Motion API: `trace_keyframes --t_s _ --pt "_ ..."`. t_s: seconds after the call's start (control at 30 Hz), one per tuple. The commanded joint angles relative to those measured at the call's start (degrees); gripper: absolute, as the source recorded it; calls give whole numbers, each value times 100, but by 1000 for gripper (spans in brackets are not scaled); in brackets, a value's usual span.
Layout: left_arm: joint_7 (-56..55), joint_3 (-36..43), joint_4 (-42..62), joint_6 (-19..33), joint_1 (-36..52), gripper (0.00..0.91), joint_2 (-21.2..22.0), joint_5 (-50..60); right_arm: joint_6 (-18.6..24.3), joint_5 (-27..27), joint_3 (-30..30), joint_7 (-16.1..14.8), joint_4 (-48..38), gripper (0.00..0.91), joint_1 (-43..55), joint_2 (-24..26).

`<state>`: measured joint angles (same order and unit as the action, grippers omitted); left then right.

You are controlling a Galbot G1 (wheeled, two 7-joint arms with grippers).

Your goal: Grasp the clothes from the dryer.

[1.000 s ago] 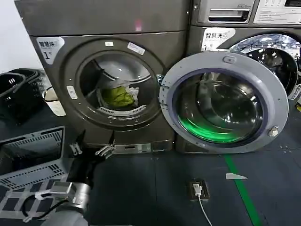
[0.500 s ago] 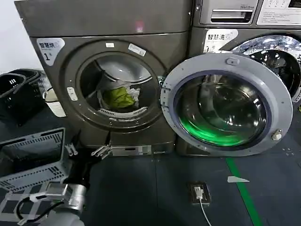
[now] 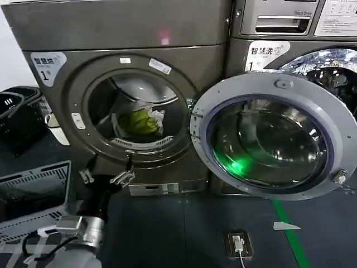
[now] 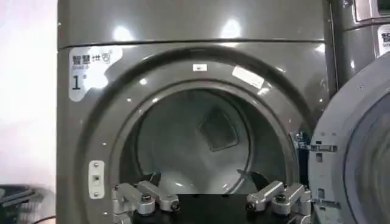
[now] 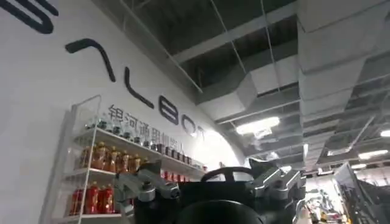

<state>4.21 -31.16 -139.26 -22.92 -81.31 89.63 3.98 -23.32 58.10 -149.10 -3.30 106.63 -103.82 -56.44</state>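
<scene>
The dryer (image 3: 128,33) fills the left of the head view, a white "1" sticker at its upper left. Its round grey-rimmed door (image 3: 273,137) is swung open to the right. Inside the drum lie the clothes (image 3: 139,121), a yellow-green bundle with white cloth at its side. My left gripper (image 3: 111,163) is open just below the opening's lower rim, with nothing between its fingers. In the left wrist view the left gripper (image 4: 204,181) faces the dryer (image 4: 183,30) and the bare upper part of its drum. My right gripper (image 5: 207,167) is open, parked and facing a ceiling.
A neighbouring machine (image 3: 279,25) with a drawer panel stands behind the open door. Black baskets (image 3: 14,109) sit at the far left, a grey crate (image 3: 33,192) at the lower left. A floor socket (image 3: 237,244) and green line (image 3: 287,231) mark the floor.
The dryer now looks larger and closer in the head view. My left gripper has risen nearer the opening's lower rim, still open. The clothes have not moved.
</scene>
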Motion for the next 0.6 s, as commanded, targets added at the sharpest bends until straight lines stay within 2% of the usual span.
trace_keyframes --t_s 0.03,0.6 --pt "4 -38 -23 -5 4 907 -29 -20 11 5 2 -3 -3 907 3 -7" --pt "-6 -45 -84 -3 -62 907 -52 -24 28 8 71 -32 69 907 26 -20"
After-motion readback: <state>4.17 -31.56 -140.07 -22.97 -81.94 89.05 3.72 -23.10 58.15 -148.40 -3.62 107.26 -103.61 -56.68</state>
